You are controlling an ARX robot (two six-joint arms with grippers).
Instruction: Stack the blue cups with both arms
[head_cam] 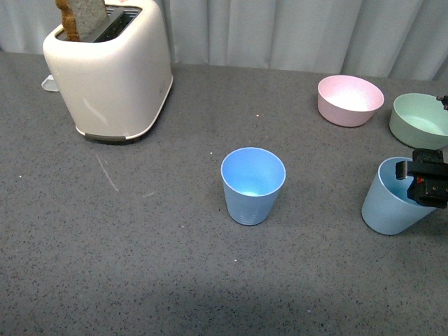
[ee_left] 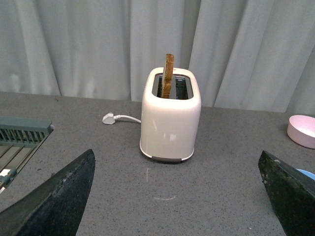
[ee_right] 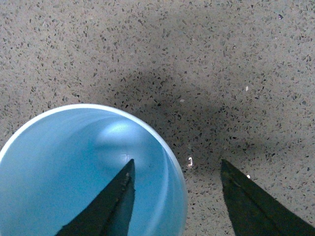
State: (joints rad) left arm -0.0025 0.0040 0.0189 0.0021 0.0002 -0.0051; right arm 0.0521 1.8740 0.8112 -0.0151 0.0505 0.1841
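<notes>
Grey speckled tabletop [head_cam: 140, 266], mostly bare. A cream two-slot toaster [head_cam: 112, 70] sits far left with a slice of toast standing in it; no part in the job.

Stacking not begun: the two cups sit well apart, neither inside the other.

Upright light blue plastic tumbler [head_cam: 253, 185]: table centre, mouth up, untouched. Probably the base of the stack.

Leaning light blue plastic tumbler [head_cam: 392, 206]: right edge, near the pale green bowl [head_cam: 420, 120] and pink bowl [head_cam: 350, 100], mouth tipped toward the arm. Cannot tell if its base is off the table.

Right gripper [head_cam: 425, 180]: at that rim. Wrist view shows one finger inside, one outside, with the wall between and a gap either side. Spread, not pinching.

Left gripper [ee_left: 176, 153]: fingers wide apart, empty, facing the toaster.

Left to do: pinch, lift, carry across, nest.
</notes>
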